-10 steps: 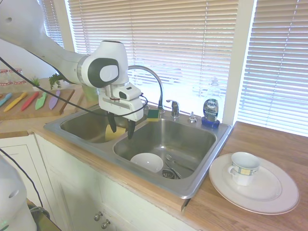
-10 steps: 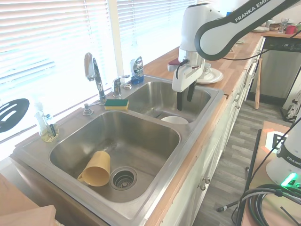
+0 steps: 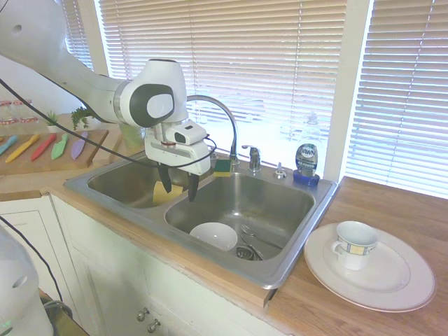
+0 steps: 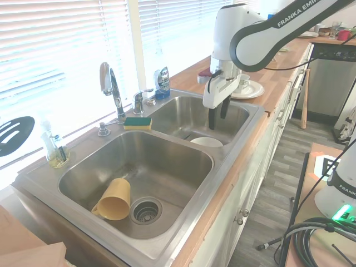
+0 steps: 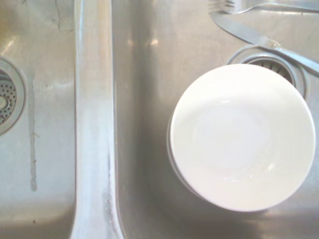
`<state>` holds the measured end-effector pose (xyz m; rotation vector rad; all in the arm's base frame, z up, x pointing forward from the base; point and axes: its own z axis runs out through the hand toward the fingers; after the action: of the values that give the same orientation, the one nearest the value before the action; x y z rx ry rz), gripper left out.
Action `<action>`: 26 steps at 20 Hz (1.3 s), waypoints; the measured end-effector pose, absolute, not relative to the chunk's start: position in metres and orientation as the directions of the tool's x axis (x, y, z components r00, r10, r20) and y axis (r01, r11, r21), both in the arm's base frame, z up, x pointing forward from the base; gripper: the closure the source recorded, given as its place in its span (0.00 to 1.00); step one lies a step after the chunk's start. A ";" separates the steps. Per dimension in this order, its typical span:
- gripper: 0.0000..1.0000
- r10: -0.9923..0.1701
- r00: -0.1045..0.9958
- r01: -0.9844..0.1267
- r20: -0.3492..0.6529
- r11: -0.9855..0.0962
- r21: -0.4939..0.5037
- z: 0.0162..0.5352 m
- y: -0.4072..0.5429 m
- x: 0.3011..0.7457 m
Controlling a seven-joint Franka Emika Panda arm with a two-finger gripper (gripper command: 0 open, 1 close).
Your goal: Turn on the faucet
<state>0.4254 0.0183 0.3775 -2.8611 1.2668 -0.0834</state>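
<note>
Your sink lies under the jaws, its white bowl directly below them. The faucet arches just behind your gripper, lever handle beyond it, untouched. Jaws stand parted, holding nothing.

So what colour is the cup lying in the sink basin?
Yellow. The cup lies on its side by the drain, clearest in the second exterior view.
</note>
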 end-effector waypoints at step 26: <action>1.00 -0.785 0.604 -0.790 0.138 -0.612 -0.028 0.375 0.002 0.530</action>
<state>0.5298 0.0022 0.3754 -2.8452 1.3977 -0.2174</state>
